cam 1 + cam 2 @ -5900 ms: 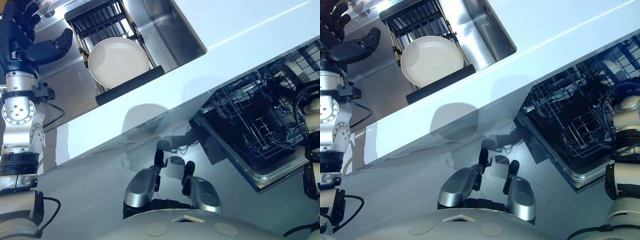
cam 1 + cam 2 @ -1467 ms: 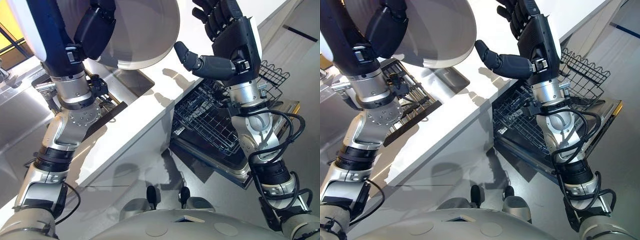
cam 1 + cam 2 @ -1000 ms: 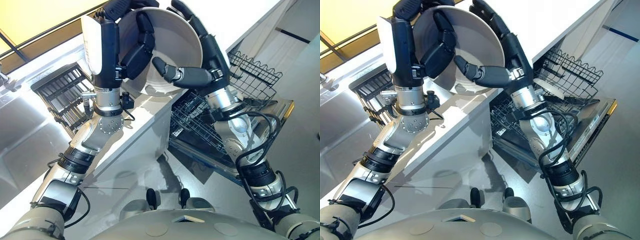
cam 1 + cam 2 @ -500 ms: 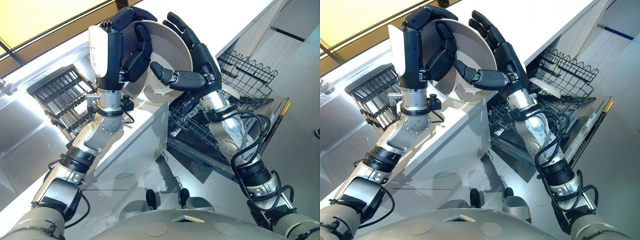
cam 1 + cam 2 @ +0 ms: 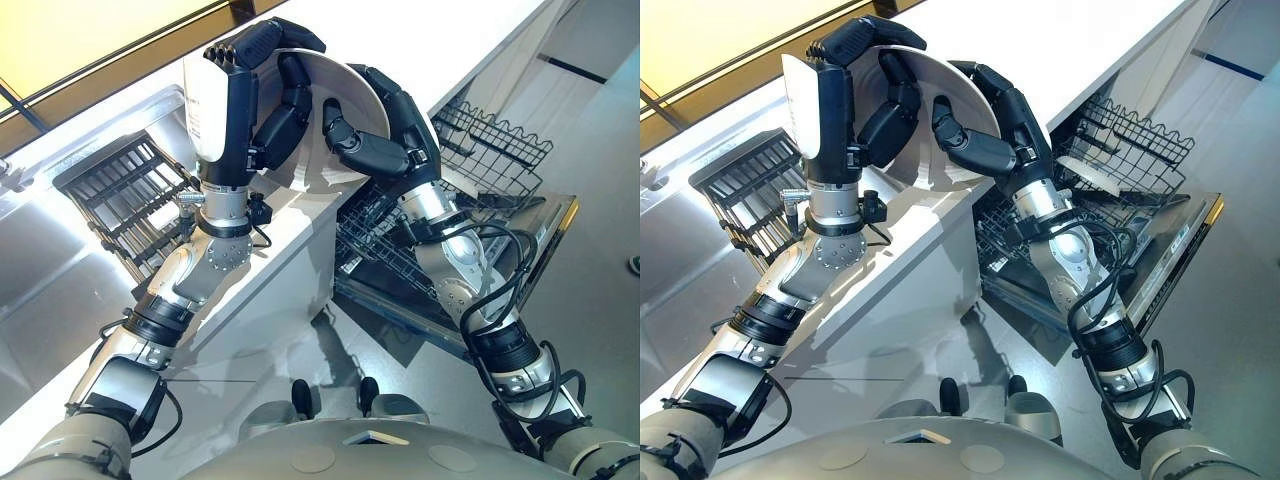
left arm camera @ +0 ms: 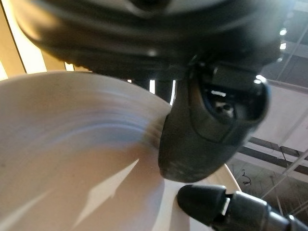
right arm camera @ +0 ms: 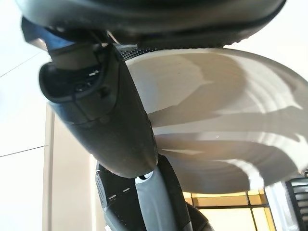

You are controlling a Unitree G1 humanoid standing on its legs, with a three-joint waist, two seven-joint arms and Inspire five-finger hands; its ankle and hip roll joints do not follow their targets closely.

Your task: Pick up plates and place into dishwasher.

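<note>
White counter (image 5: 450, 40) runs across your view, with a steel sink (image 5: 40, 260) at the left holding a dark drying rack (image 5: 125, 200), and the open dishwasher (image 5: 470, 250) with its wire rack (image 5: 495, 150) sits at the right, below the counter edge. Your plate (image 5: 340, 110) is held up in the air above the counter edge, tilted nearly on edge, between both hands; it is not in the dishwasher. Your left hand (image 5: 270, 100) grips it: the fingers curl over the upper rim and the thumb presses against the plate's near face, as the left wrist view confirms, where the thumb pad lies on the pale plate surface. Your left forearm slants up and to the right from the lower left, with the wrist straight and the back of the hand towards the sink. Your right hand (image 5: 985, 125) is also closed on the plate: the fingers wrap round the rim on the dishwasher side and the thumb crosses the front face, just beside the left thumb. In the right wrist view the thumb lies against the plate's hollow upper face. Your right forearm climbs steeply from the lower right, passing in front of the dishwasher rack. A pale dish (image 5: 1087, 172) already lies in the upper wire basket.
</note>
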